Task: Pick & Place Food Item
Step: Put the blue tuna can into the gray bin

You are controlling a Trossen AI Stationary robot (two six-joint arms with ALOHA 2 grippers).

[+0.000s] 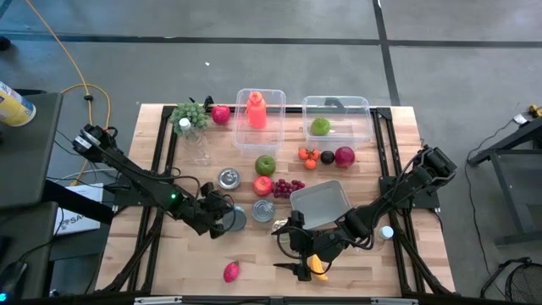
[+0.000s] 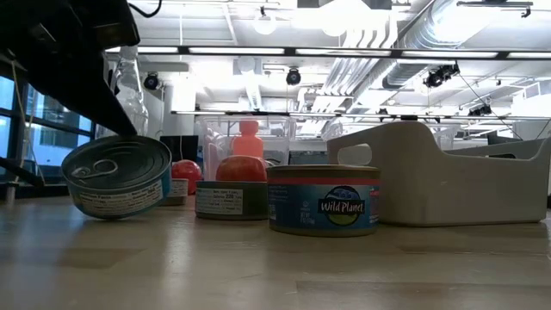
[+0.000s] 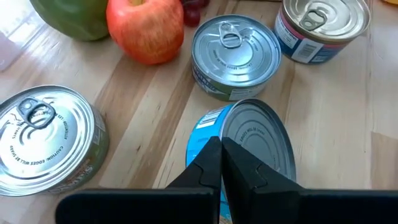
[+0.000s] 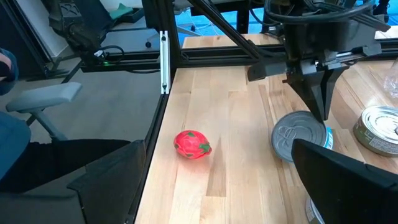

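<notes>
The blue-labelled can hangs tilted from the left tool just off the wooden surface, near the front and left of centre, with other cans just beside it. The left tool has its fingers pressed fully together, tips against the tilted can's rim and pinching it. By my judgement the pick is made: the can is lifted slightly, and the white bin looks empty. The right tool hangs spread wide near the front edge, beside a pink fruit. A yellow item under that arm is mostly hidden, so what it is I cannot tell
</notes>
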